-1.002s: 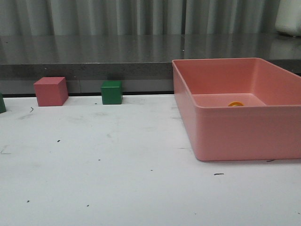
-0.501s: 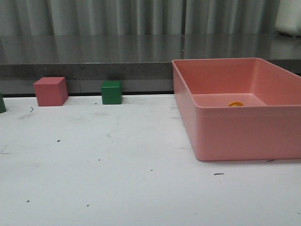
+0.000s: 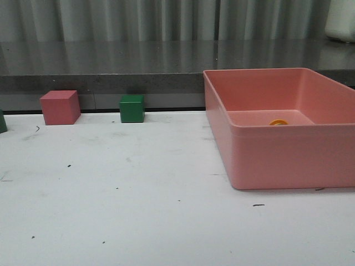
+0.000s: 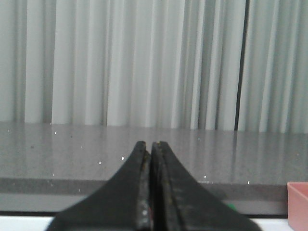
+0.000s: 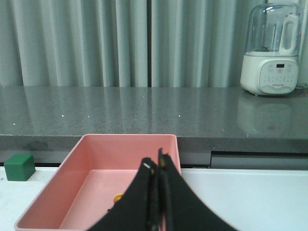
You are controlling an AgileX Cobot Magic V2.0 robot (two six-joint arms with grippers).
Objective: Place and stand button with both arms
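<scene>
The button lies inside the pink bin (image 3: pixel 266 155); only its yellow cap (image 3: pixel 278 122) shows above the bin's near wall in the front view. In the right wrist view the yellow cap (image 5: pixel 118 197) sits on the bin floor, just left of my right gripper (image 5: pixel 157 164), which is shut and empty, raised above the bin (image 5: pixel 72 178). My left gripper (image 4: pixel 149 146) is shut and empty, held up facing the grey counter. Neither arm shows in the front view.
A red cube (image 3: pixel 60 107) and a green cube (image 3: pixel 132 108) stand at the table's back edge; the green cube also shows in the right wrist view (image 5: pixel 19 167). A dark green object (image 3: pixel 2 122) is at the far left. A white appliance (image 5: pixel 273 50) stands on the counter.
</scene>
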